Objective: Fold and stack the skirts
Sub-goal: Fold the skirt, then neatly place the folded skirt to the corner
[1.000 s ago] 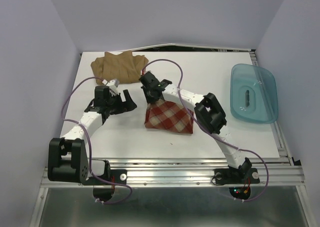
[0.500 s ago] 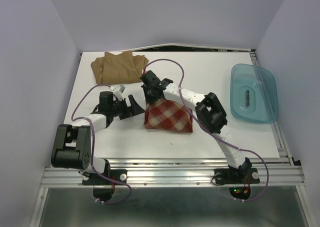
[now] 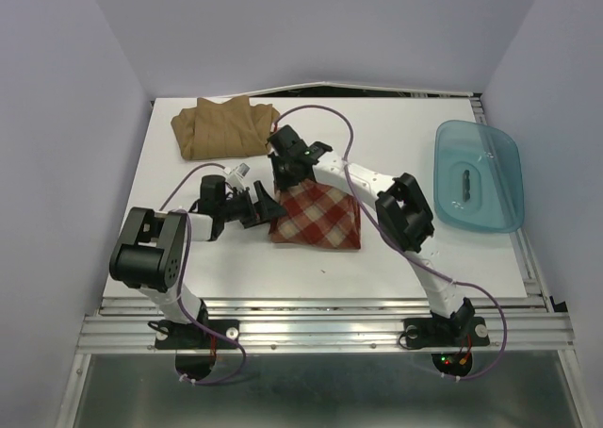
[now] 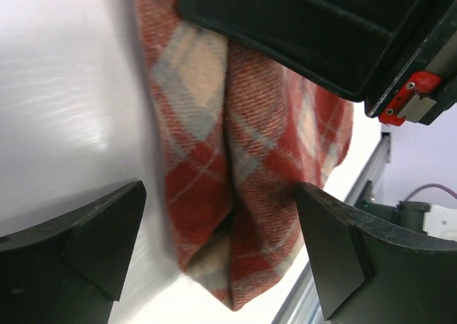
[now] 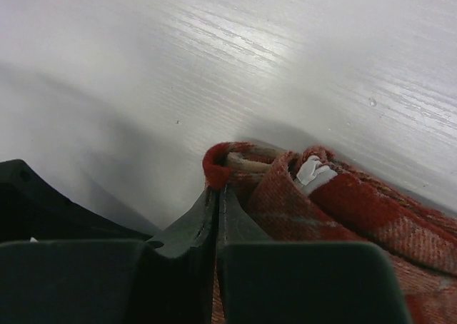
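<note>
The red-and-cream plaid skirt [image 3: 318,219] lies folded at the table's middle. My right gripper [image 3: 285,176] is shut on its far left corner; in the right wrist view the closed fingertips [image 5: 218,195] pinch a red fold of the plaid cloth [image 5: 343,206]. My left gripper [image 3: 263,207] stands open at the plaid skirt's left edge. In the left wrist view its gap [image 4: 218,220] spans the folded edge of the cloth [image 4: 250,124], with the right gripper's black body [image 4: 321,31] above. The tan-brown skirt [image 3: 222,126] lies folded at the far left of the table.
A translucent blue tub [image 3: 478,175] sits at the table's right side. The table's metal front rail [image 3: 320,329] runs along the near edge. Purple cables loop over both arms.
My left gripper has swung right, from beside the tan skirt to the plaid skirt's left edge, staying open. My right gripper has stayed closed on the plaid skirt's far corner.
</note>
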`<move>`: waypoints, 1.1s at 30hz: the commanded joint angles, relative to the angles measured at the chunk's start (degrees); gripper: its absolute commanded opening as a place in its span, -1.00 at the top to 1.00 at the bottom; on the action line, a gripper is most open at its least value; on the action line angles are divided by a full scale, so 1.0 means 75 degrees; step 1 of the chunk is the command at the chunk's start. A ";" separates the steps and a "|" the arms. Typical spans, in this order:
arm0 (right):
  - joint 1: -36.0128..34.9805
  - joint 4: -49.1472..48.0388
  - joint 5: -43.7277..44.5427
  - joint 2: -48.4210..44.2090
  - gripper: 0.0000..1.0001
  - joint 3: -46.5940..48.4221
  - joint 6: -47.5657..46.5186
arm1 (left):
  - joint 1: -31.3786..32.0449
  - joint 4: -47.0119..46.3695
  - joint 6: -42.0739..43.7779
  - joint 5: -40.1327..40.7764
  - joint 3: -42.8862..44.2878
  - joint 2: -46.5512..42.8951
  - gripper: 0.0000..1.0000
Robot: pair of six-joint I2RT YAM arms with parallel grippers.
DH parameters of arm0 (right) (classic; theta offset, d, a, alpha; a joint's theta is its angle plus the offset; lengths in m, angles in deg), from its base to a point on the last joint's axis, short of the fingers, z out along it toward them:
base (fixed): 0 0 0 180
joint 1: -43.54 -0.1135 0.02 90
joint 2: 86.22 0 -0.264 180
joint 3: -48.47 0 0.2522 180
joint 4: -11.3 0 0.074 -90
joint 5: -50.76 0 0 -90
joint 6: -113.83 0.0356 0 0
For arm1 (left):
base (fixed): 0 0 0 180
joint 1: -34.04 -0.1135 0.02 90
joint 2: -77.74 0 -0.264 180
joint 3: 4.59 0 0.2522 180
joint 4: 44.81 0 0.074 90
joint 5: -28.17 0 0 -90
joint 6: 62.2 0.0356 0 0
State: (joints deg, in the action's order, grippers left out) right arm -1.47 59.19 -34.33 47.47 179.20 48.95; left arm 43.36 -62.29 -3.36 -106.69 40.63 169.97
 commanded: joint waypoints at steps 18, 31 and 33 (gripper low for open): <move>0.0682 -0.0379 -0.0244 -0.0341 0.99 0.0893 0.0376 | 0.0468 -0.1940 -0.1236 0.0028 0.0141 0.1437 -0.63; 0.0939 -0.0859 -0.1158 -0.0282 0.82 0.0412 0.0576 | 0.0597 -0.2139 -0.1377 0.0521 0.1346 0.2187 0.56; 0.1021 -0.0847 -0.1100 -0.0270 0.30 0.0575 0.0448 | 0.0609 -0.1311 -0.1133 0.0800 0.1651 0.2247 1.00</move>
State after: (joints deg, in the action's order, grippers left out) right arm 5.68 57.13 -40.34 47.47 182.32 52.17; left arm 47.54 -76.61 -14.05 -104.06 48.57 186.36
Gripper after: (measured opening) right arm 0.221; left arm 0.155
